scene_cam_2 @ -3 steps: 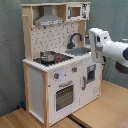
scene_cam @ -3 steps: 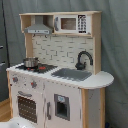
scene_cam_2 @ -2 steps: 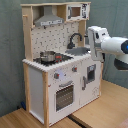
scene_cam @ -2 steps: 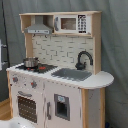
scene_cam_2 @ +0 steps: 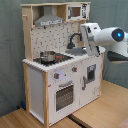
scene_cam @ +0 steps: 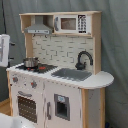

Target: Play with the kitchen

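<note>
The kitchen (scene_cam: 60, 70) is a tall white and light-wood toy unit that shows in both exterior views. It has a black faucet (scene_cam: 83, 58) over a grey sink (scene_cam: 72, 74). A small metal pot (scene_cam: 31, 62) stands on the red-ringed hob. The oven door (scene_cam_2: 64, 95) is shut. In the second exterior view the white arm comes in from the second exterior view's right, and my gripper (scene_cam_2: 89, 37) hangs over the sink end of the kitchen (scene_cam_2: 60, 65), next to the faucet (scene_cam_2: 74, 39). It does not appear to be touching anything.
A grey hood (scene_cam: 39, 27) and a toy microwave (scene_cam: 72, 23) sit on the top shelf. The kitchen stands on a wooden surface (scene_cam_2: 105, 112). A grey curtain hangs behind. A white arm part (scene_cam: 4, 50) shows at the first exterior view's left edge.
In the second exterior view the arm has moved left and slightly up, closer to the sink and faucet. The kitchen and the pot have not moved.
</note>
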Controlling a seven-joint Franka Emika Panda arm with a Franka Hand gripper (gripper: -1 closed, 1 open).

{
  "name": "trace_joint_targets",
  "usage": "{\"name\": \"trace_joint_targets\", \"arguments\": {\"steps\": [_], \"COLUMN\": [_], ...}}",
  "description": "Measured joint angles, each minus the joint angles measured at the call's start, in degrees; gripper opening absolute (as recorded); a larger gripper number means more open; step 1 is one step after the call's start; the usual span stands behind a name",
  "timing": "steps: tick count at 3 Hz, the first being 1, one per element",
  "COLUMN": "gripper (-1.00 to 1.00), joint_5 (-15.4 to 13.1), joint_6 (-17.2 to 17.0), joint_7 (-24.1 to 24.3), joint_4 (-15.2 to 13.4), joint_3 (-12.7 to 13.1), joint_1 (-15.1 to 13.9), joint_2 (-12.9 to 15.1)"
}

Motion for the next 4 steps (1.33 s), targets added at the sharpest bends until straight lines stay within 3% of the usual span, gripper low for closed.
{"name": "trace_joint_targets", "arguments": {"steps": [2, 4], "gripper": [1.00, 1.00], "joint_5": [0.90, 0.90], "joint_6": [-0.30, -2.40], "joint_7": [-7.63, -13.73], "joint_4": [5.13, 9.87], "joint_3": [0.40, 2.93], "joint_1": [-3.61, -5.77], "joint_2": [8.65, 18.75]}}
